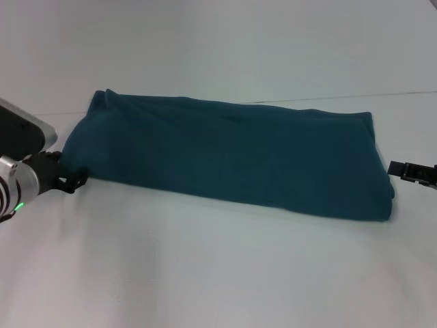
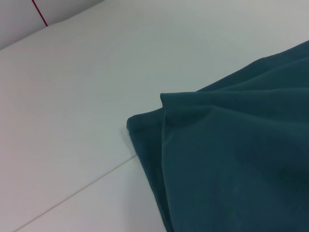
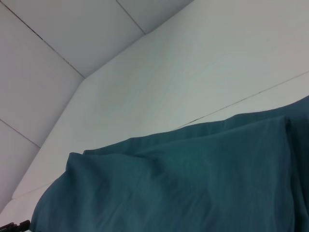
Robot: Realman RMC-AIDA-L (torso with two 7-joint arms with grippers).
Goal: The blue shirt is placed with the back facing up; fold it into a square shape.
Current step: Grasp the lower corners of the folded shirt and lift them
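folding the long strip end to end: both hands sit at its short ends

stretching across the middle of the tabletop [image 1: 205,273], the blue shirt [image 1: 232,157] lies as a long, already narrowed band, its long axis running from the tabletop's left side to its right side, slightly nearer to you at the right end. that axis is what your next move turns on: to reach a square, one short end most likely has to travel along it and land on the other.

look at where each hand stands. your left hand [image 1: 68,179] sits low at the shirt's left end, right at the near corner of the cloth, touching or almost touching it; the shirt lies to its right. that hand is part open, not pinching the fabric. your right hand [image 1: 413,172] hangs just beside the shirt's right end, a little apart from the cloth, with the shirt to its left. its opening cannot be told, since only a dark tip shows.

judging by position, the left hand is the nearer one. the left wrist view shows the rounded, layered corner [image 2: 145,123] close up, with a fold ridge running back from it, so a grasp there would need to take all the layers together.
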